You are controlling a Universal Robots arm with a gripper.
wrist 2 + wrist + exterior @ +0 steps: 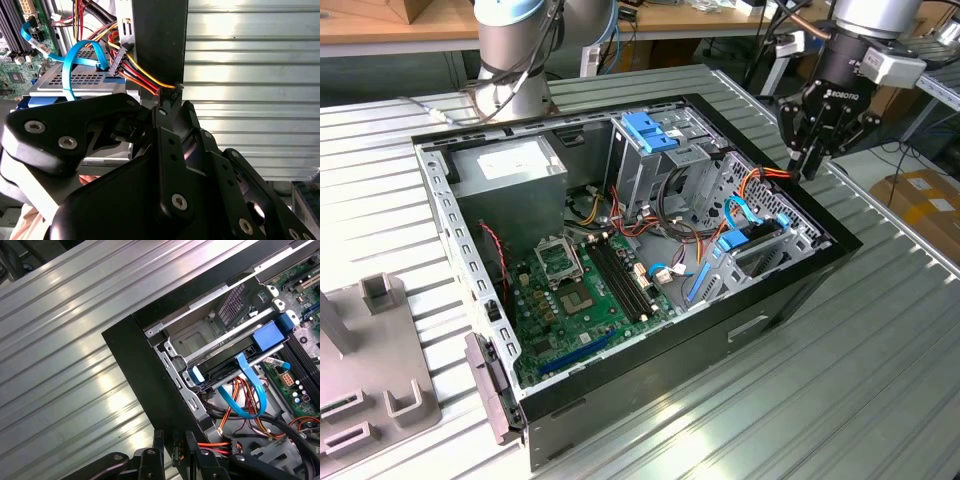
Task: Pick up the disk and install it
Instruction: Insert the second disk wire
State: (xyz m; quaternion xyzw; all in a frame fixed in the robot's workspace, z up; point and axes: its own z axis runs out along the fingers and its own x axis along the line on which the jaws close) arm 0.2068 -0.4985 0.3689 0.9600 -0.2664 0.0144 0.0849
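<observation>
Fingers part open, gripper (pixel 809 168) is hovering at the computer case (pixel 790 290) rim, straddling 1 black cable plug (pixel 180 456). Disk (pixel 227 365) is sitting slotted in its bay already; judging by that, only cabling seems left.

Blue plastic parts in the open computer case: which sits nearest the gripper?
The light-blue flat data cable looping beside the case's right wall, just below the gripper; the ribbed blue cap stands further left.

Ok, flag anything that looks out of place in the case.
The coloured wires run up to the case rim, their black connector between the gripper's part-open fingers. A blue cable loops loose nearby. No damage shows.
</observation>
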